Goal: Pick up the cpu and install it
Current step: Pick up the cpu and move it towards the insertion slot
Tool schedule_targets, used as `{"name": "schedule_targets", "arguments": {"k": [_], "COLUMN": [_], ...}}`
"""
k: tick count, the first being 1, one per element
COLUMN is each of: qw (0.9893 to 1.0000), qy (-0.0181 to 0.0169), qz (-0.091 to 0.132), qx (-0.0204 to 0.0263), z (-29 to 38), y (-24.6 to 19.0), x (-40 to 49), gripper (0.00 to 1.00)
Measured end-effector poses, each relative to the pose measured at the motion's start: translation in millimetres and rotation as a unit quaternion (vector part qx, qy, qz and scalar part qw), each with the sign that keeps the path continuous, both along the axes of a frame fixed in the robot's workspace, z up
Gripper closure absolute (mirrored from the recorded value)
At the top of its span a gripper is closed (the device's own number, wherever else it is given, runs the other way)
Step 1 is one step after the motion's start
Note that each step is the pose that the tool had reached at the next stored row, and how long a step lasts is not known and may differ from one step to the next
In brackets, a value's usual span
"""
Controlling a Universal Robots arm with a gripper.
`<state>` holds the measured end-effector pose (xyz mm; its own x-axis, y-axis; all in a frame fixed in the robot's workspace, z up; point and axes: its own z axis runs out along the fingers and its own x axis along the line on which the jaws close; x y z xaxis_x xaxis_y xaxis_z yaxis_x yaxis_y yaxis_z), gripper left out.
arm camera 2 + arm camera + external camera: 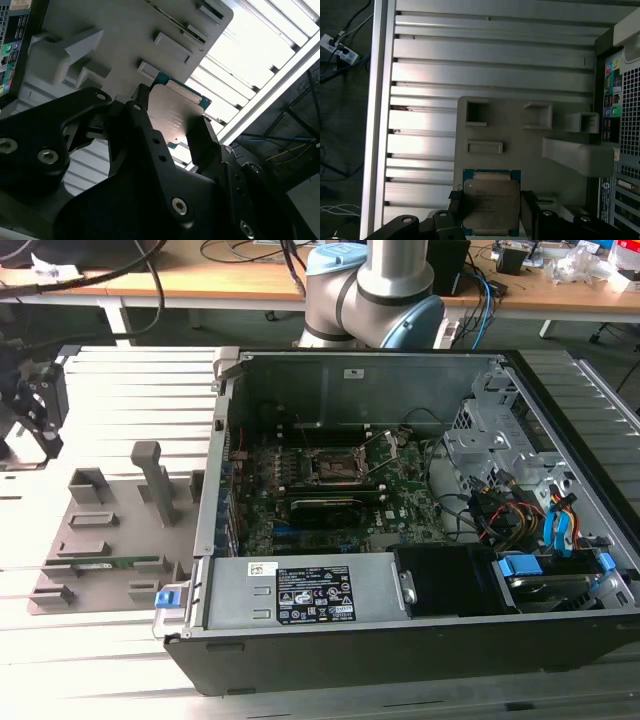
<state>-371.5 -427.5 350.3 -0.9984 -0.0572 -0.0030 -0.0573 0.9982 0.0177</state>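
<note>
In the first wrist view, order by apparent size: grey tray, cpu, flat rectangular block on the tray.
grey tray
cpu
flat block
The cpu is nearer the camera, so second place is clear.

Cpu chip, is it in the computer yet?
Not yet. The hand grips the cpu by its edges, out over the grey tray beside the computer case, so the pick-up looks done. The socket inside the case is unfilled, so installing is left.

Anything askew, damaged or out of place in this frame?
Nothing stands out. The flat square silver-topped cpu sits square between the fingers of the black gripper, over the grey moulded parts tray.
</note>
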Motion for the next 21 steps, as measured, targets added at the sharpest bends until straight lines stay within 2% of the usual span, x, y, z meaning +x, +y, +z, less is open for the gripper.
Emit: {"name": "schedule_targets", "arguments": {"k": [3, 6, 11, 16, 19, 21], "qw": [1.0000, 1.0000, 1.0000, 1.0000, 1.0000, 1.0000], "qy": [0.0000, 0.0000, 0.0000, 0.0001, 0.0001, 0.0000], "qz": [0.000, 0.000, 0.000, 0.000, 0.000, 0.000], "qx": [0.0000, 0.0000, 0.0000, 0.0002, -0.0006, -0.0006], "z": [9.0, 23.8, 44.0, 44.6, 44.5, 44.5], "y": [0.0, 0.0, 0.0, 0.0, 0.0, 0.0], "x": [0.0, 0.0, 0.0, 0.6, 7.4, 19.0], "gripper": [0.45, 0.45, 0.45, 0.45, 0.45, 0.45]}}
